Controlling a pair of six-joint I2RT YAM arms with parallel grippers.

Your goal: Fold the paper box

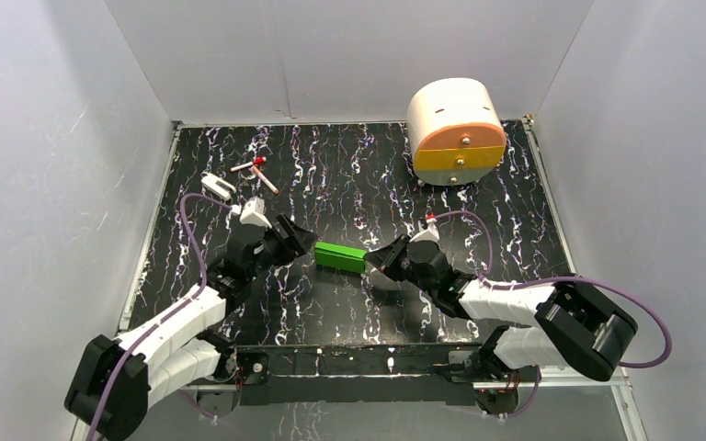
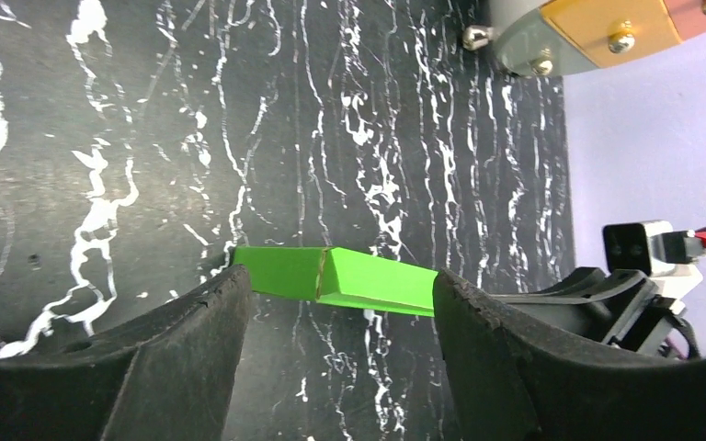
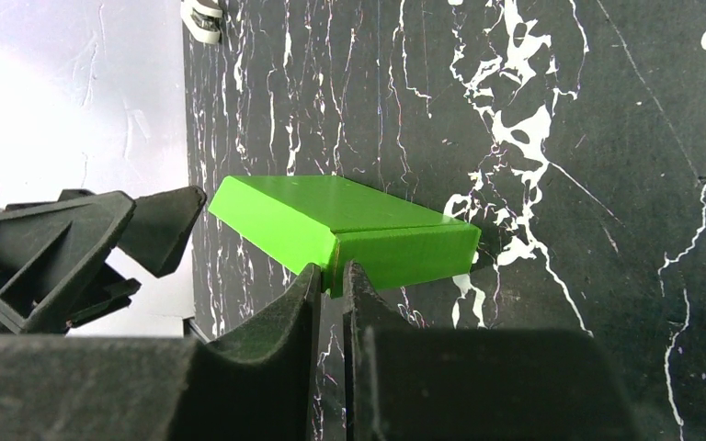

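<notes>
Far-left corner of the tabletop: a white clip and red-and-white sticks. Well apart from the work, not in play.

left gripper: sits left of centre, pointed at the box's left end. Jaws wide apart. In the wrist view both fingers frame the box, with the tips at or just short of that end. Can't tell if they touch; nothing is gripped. My read: it's staged as a backstop or bracket, so the box can't shift left when pushed from the other side.

paper box: held up in the air by the right gripper, above about the middle of the tabletop, slightly toward the near edge, long axis running left to right. It already reads as a closed flat rectangular box, not an open sheet. There's a seam across the top in the left wrist view and another at the right end face. I'd judge the fold nearly done, with end closure or flap seating left.

right gripper: at the box's right end. Jaws almost together, just a narrow slit. The fingertips meet the lower edge of the end face at the seam, with a sliver of green between them. Looks like a pinch on the thin card edge, holding the box up. Can't confirm how firm the grip is.

Drawer unit: cream and orange, far-right corner, clear of both arms.

Risk: thin card creases if the pinch pulls sideways.
</notes>
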